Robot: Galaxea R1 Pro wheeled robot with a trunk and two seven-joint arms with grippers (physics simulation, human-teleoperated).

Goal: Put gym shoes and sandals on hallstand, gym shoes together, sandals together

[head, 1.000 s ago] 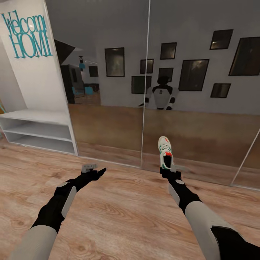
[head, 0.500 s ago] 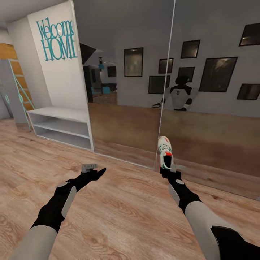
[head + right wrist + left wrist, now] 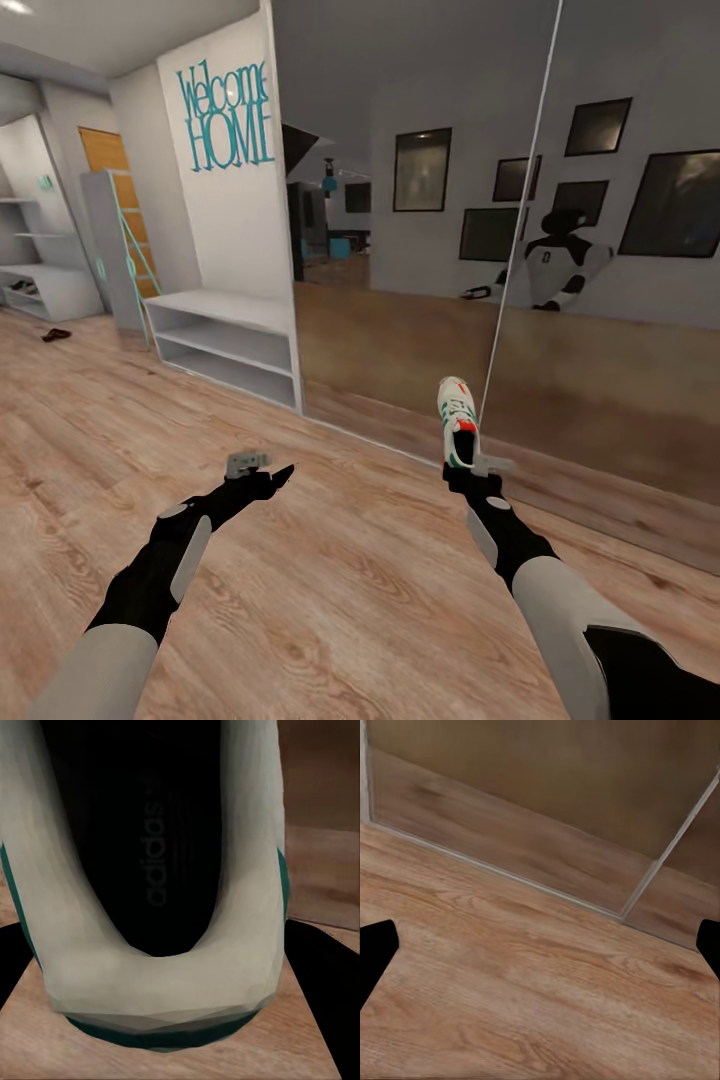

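- R tool (image 3: 470,462) clamped on gym shoe (image 3: 457,412) heel, toe pointing fwd, arm extended.
- L tool (image 3: 262,468) spread wide, empty, over corridor floor (image 3: 330,580).

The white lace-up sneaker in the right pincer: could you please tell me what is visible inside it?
Inside the white lace-up sneaker lies a dark insole printed "adidas". The toe end is hidden in shadow.
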